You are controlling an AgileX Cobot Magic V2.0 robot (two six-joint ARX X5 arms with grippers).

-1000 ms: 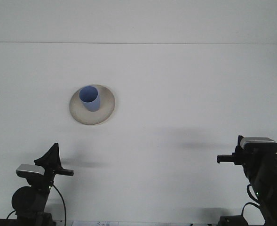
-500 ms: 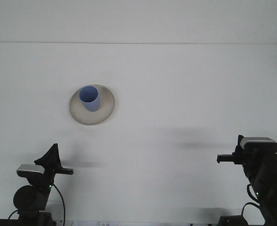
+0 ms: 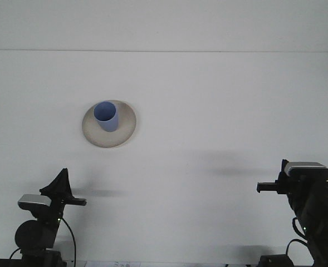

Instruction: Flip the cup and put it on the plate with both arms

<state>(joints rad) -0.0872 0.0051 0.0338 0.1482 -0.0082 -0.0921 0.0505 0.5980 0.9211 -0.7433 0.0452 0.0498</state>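
A light blue cup [image 3: 106, 116] stands upright, mouth up, on a round beige plate [image 3: 125, 129] left of the table's middle. My left gripper [image 3: 68, 194] is low at the near left edge, well in front of the plate and away from the cup. My right gripper [image 3: 267, 187] is at the near right edge, pointing left, far from both. Neither holds anything that I can see.
The white table [image 3: 208, 111] runs back to a pale wall, with its far edge [image 3: 164, 51] showing as a thin line. Both arm bases and their cables [image 3: 72, 236] sit along the near edge.
The left gripper has dropped very slightly. The cup, the plate and the right arm have not moved.
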